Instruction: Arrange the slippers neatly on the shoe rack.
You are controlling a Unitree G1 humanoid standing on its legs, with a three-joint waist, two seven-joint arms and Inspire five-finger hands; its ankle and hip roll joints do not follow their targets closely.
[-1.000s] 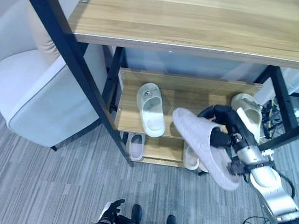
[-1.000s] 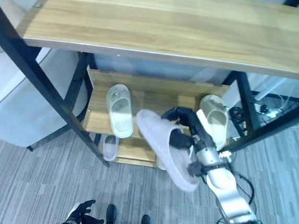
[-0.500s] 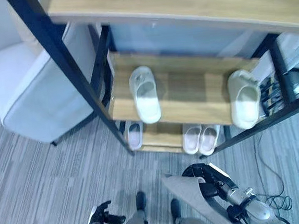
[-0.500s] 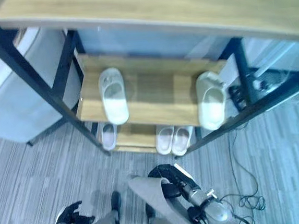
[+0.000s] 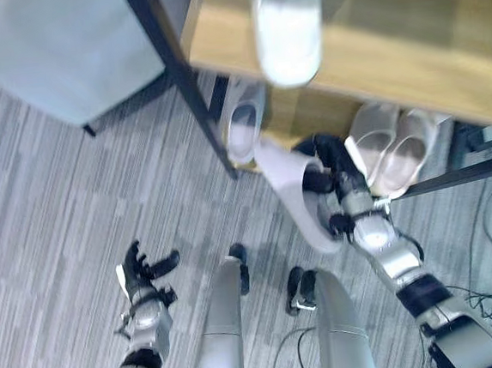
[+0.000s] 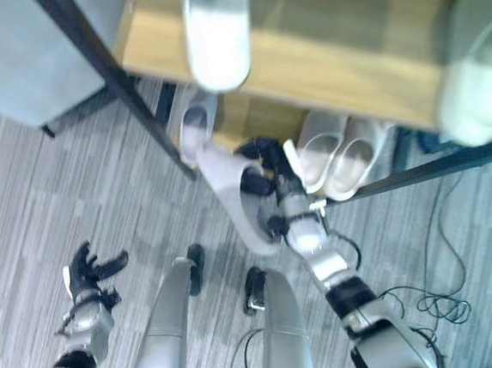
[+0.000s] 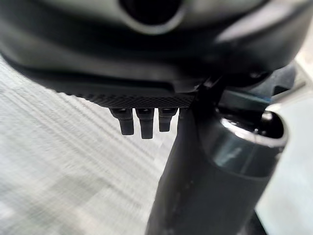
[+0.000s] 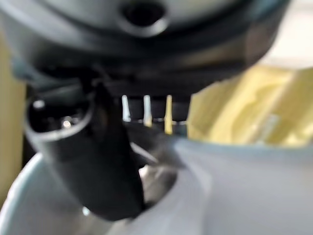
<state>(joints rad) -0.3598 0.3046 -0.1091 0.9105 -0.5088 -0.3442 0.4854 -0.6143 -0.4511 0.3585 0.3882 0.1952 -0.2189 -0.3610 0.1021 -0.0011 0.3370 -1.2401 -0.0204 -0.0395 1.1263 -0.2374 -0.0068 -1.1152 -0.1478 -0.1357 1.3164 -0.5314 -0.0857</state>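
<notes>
The right robot hand (image 5: 330, 179) gripped a pale slipper (image 5: 292, 193), fingers curled round it, just in front of the shoe rack (image 5: 409, 79). Beyond that hand, a slipper pair (image 5: 388, 147) sat on the lowest shelf. The left robot hand (image 5: 141, 268) hung released over the floor (image 5: 50, 210).

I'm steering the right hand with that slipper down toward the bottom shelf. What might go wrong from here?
1. The right hand grips the held slipper near its middle, so it could swing or slip out.
2. The lower shelf is crowded: a single slipper on one side and a pair on the other, so either may get knocked.
3. The black rack post stands close and could catch it.
</notes>
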